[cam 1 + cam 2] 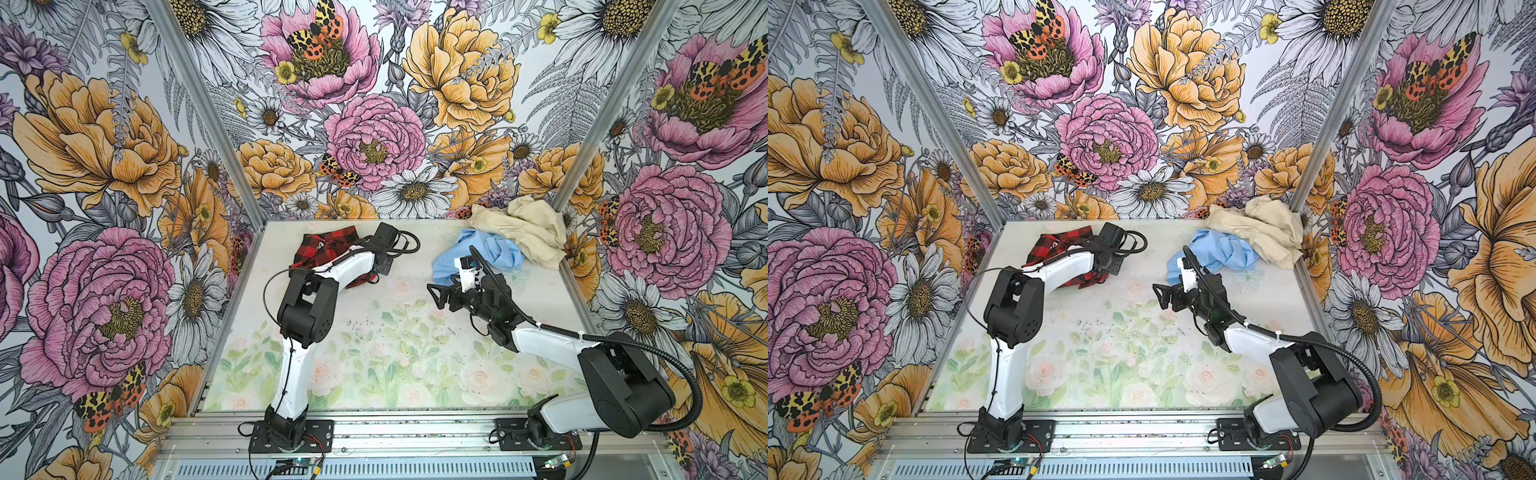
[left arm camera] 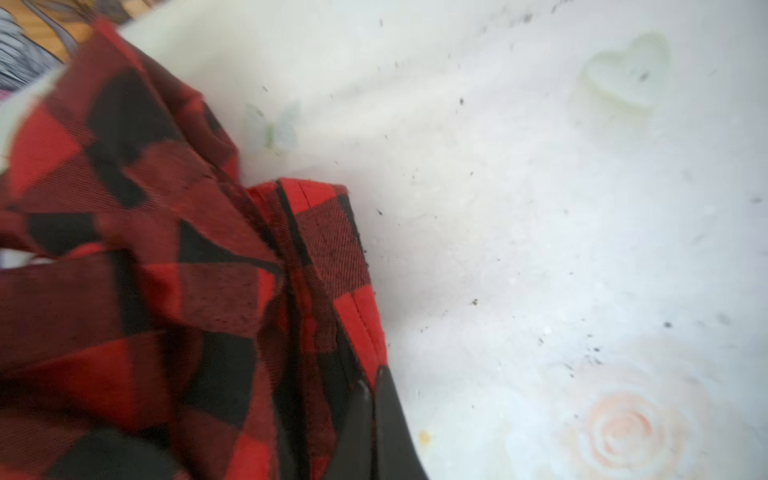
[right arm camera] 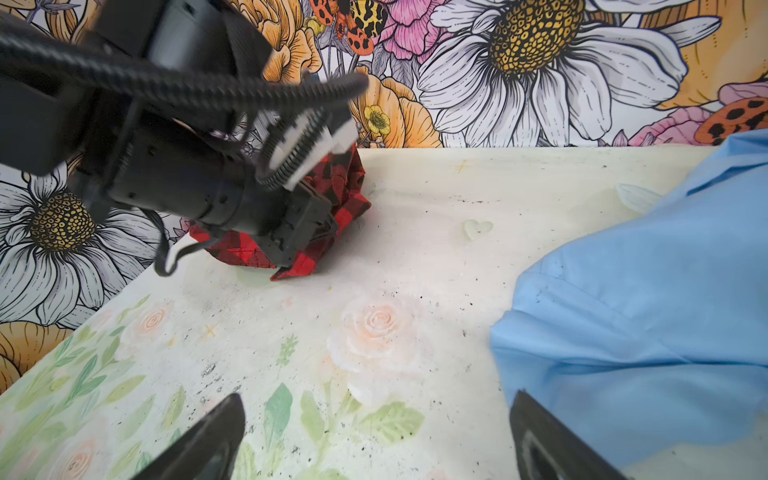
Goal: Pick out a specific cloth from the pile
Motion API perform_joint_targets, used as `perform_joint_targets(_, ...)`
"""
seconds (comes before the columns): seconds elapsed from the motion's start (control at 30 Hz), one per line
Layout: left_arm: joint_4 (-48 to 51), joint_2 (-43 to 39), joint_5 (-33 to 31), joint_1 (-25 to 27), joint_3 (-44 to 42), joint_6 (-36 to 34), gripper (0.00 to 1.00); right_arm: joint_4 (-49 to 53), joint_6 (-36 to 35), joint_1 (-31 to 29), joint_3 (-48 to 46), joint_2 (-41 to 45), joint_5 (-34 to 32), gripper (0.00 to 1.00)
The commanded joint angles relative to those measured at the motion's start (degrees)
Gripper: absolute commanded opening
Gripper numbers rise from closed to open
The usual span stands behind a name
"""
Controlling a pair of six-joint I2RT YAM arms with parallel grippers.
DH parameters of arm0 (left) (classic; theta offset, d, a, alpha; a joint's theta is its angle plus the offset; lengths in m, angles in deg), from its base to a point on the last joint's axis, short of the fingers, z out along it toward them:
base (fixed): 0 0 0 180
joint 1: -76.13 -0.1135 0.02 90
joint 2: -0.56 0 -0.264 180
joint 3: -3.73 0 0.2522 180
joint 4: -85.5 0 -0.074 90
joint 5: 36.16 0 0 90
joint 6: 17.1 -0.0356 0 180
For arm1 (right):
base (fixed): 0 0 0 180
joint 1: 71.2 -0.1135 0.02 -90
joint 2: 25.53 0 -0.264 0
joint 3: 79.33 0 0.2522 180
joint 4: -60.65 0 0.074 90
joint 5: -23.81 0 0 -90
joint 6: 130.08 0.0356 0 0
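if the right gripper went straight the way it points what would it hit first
Probably the plaid cloth, at the edge the left gripper pinches; only bare table lies before the right gripper. Height unclear.

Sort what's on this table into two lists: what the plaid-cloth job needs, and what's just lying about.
In the job:
red-and-black plaid cloth, back left
left gripper, shut on its edge

Lying about:
light blue cloth and beige cloth, heaped back right
right gripper, open and empty
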Motion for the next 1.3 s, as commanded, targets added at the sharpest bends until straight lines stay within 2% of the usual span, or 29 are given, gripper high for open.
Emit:
perform_joint_targets(0.0,-1.27,-8.92,2.87,-3.34,-0.43,-0.65,0.0,-1.89,0.53,0.22,-0.24,0.58,0.62,0.99)
perform_joint_targets(0.2,-1.31,-14.95,3.99,-11.48,-2.29,-0.39,0.0,-2.17,0.64,0.16,-0.25,0.14,0.83,0.99)
perform_joint_targets(0.37,-1.49,-15.14,2.71,-19.47,-4.79,-0.05,0.0,-2.2,0.64,0.23,-0.12,-0.18,0.9,0.99)
perform_joint_targets(0.5,-3.66,-12.49,2.71,-25.55,-5.8,0.4,0.0,-2.65,0.75,0.21,-0.03,-0.89,0.95,0.99)
perform_joint_targets(0.6,-5.47,-8.35,3.56,-28.18,-4.84,0.32,0.0,-2.91,0.82,0.21,0.13,-1.75,1.17,0.99)
perform_joint_targets(0.8,-6.95,2.31,0.92,-28.17,-1.34,-1.08,0.0,-2.86,0.62,0.19,0.3,-2.42,1.22,0.99)
perform_joint_targets(0.97,-8.52,7.8,0.56,-26.78,0.32,-3.24,0.0,-2.36,0.04,0.15,0.45,-2.57,0.73,0.99)
perform_joint_targets(1.13,-8.77,12.52,-6.01,-23.19,1.54,-8.63,0.0,-2.21,-0.14,0.23,0.68,-3.03,0.64,0.99)
perform_joint_targets(1.2,-8.26,13.79,-12.11,-21.05,2.93,-10.12,0.0,-2.17,-0.15,0.2,0.63,-3.03,0.73,0.99)
perform_joint_targets(1.27,-4.91,14.71,-14.76,-19.92,5.65,-10.01,0.0,-2.11,-0.14,0.21,0.7,-3.04,0.69,0.99)
